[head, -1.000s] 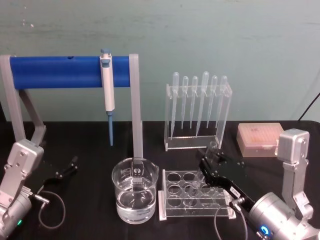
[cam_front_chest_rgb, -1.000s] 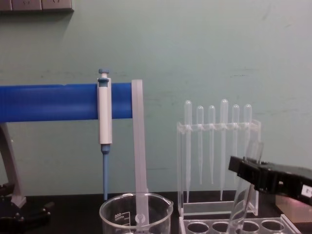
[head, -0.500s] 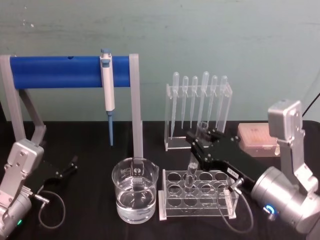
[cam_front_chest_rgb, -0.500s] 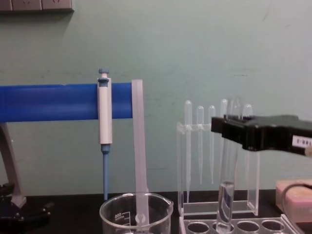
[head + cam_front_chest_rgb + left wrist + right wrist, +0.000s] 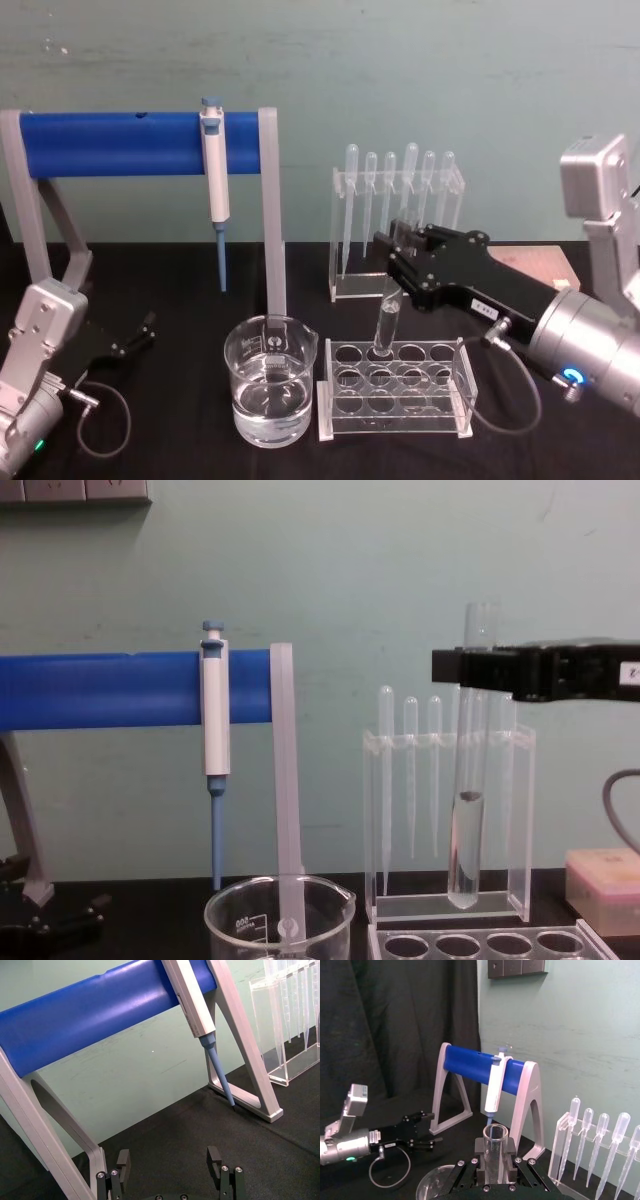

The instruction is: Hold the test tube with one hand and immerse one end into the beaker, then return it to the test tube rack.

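Our right end effector (image 5: 392, 262) grips the tube (image 5: 385, 320) upright just above the rack (image 5: 330, 400). Next, we'd carry it left over the beaker (image 5: 268, 390) and dip. Left end effector (image 5: 135, 335) idles released, farther left.

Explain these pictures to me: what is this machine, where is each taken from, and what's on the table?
It is a two-armed robot at a black table. One picture looks down from its head, one across from its chest, and one sits on each wrist. The right gripper has its jaws shut on a glass test tube, held upright above the clear rack. Left of the rack stands a beaker with clear liquid. The left gripper rests idle, jaws open. Behind are pipettes and a pipettor on a blue stand.
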{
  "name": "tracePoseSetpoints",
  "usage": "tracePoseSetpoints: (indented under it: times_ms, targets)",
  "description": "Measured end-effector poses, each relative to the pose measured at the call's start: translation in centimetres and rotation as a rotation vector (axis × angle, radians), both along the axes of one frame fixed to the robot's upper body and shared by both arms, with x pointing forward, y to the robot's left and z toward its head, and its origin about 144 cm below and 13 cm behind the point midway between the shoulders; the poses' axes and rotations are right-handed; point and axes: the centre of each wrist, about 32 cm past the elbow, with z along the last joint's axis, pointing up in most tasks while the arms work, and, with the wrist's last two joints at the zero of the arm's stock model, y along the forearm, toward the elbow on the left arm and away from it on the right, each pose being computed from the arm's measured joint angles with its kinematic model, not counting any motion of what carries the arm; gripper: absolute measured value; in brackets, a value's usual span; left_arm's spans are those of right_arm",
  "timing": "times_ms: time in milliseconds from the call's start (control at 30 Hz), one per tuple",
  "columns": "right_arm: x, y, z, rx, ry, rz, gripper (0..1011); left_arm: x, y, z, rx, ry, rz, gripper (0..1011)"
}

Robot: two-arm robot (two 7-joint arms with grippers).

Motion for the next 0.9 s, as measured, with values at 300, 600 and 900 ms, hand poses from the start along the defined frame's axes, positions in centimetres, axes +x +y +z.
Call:
tracePoseSetpoints:
  times_ms: [300, 600, 900]
  targets:
    - [0.3, -0.7, 1.2, -0.002, 0.010, 0.015, 225, 0.0, 0.0, 0.0, 0.000, 0.000, 0.000, 1000]
    - [0.3, -0.8, 1.4, -0.011, 0.010, 0.025, 226, 0.0, 0.0, 0.0, 0.000, 0.000, 0.000, 1000]
    - [0.3, -0.8, 1.4, -0.009, 0.009, 0.023, 225, 0.0, 0.0, 0.0, 0.000, 0.000, 0.000, 1000]
